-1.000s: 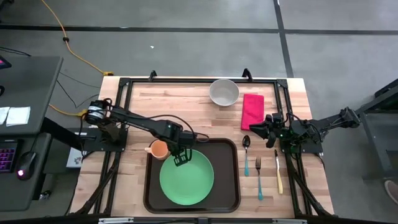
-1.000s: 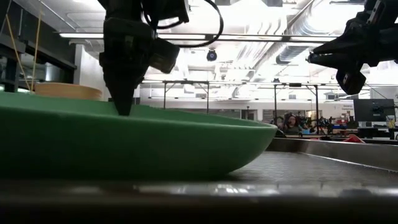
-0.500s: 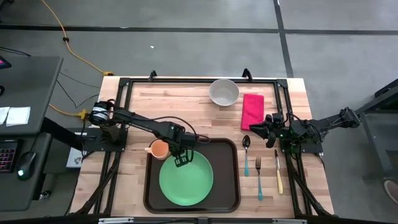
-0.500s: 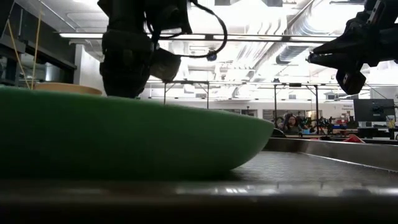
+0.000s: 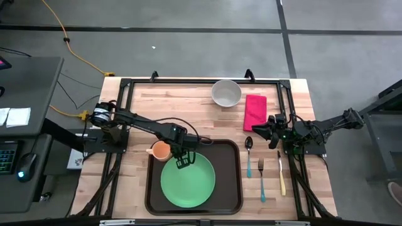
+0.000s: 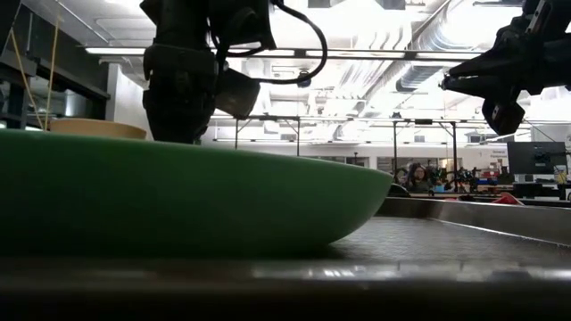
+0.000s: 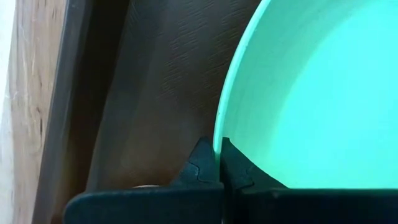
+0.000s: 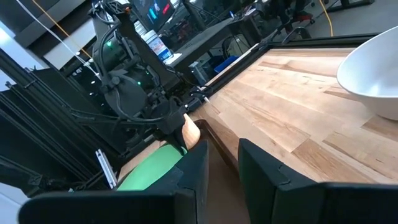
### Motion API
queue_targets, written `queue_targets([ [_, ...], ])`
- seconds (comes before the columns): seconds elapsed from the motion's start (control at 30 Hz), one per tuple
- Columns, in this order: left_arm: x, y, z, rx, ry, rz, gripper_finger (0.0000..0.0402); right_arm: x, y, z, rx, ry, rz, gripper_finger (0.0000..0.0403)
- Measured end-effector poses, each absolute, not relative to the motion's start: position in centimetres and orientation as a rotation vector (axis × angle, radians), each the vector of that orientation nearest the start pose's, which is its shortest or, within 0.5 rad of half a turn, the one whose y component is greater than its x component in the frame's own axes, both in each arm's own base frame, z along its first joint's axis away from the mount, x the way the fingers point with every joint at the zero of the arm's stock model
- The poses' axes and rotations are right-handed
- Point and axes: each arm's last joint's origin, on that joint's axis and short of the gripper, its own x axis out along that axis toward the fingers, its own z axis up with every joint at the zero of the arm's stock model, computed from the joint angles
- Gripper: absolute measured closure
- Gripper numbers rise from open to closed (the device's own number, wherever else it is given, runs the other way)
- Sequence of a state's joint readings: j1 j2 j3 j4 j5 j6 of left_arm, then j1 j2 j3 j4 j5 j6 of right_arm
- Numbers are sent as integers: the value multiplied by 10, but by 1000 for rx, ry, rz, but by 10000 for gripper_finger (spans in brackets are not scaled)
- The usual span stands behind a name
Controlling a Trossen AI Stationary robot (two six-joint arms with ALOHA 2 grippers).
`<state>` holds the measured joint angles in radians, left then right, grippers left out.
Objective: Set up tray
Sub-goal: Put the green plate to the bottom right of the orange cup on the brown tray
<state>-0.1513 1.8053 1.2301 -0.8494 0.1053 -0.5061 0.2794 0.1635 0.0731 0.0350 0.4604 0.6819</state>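
Pinching the green plate's thin rim at eleven o'clock, left gripper fingers closed on it. Lowering level, then letting go cleanly, seems wise. Sitting inside the dark textured tray, round glossy plate. Hovering at three o'clock, right gripper fingers parted, empty.

Bare tray beside plate

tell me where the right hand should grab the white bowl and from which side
Grip the white bowl by its rim, probably coming straight down from above. It sits upright and open on the table, so the thin raised lip gives one finger room inside and one outside. The side facing the right hand seems easiest: the red napkin lies beside it there but looks apart from the rim.
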Motion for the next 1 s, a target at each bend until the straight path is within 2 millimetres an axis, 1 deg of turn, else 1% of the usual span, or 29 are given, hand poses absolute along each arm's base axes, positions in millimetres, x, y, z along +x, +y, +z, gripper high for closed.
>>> queue_targets([
  [0.1,329,-53,182,-377,1444,155,382,102,16,179,661,-13,-192,336],
  [0.27,328,-53,181,-364,1452,166,346,102,16,179,670,-14,-192,336],
  [0.4,328,-52,181,-348,1451,185,330,102,16,179,678,-14,-193,336],
  [0.7,330,-53,181,-370,1441,158,335,102,16,179,677,-14,-193,336],
  [1.0,331,-59,182,-381,1425,119,328,102,16,179,677,-14,-193,336],
])
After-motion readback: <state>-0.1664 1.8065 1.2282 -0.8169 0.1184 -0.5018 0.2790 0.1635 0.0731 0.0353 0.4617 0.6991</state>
